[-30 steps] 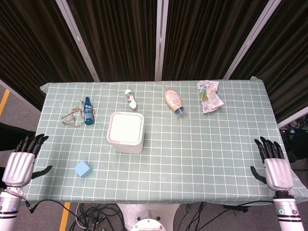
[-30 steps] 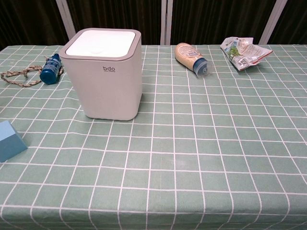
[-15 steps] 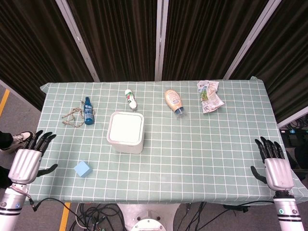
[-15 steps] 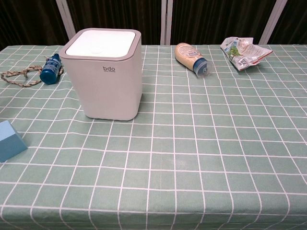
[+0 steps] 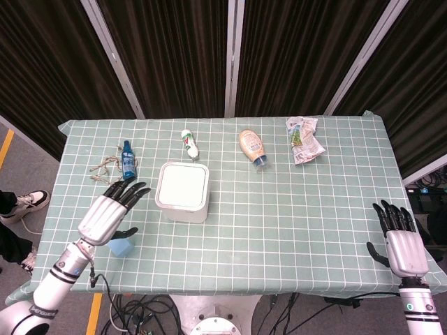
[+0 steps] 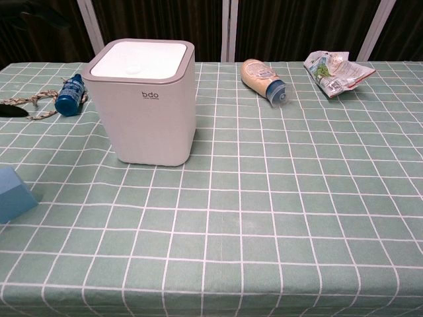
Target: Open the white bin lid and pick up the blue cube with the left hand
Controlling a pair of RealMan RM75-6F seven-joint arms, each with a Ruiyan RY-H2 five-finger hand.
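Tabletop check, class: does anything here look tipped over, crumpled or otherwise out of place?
Three containers lie on their sides along the far edge: the beige squeeze bottle, the small white bottle and the blue bottle, which rests on a tangled string. The packet is crumpled. The white bin stands upright, lid shut.

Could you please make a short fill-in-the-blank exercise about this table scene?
1. The lid of the white bin is ____.
2. The blue cube lies on the ____, not in any hand.
3. The hand nearest the bin is the ____ hand.
4. The right hand holds ____.

Missing words: closed; table; left; nothing
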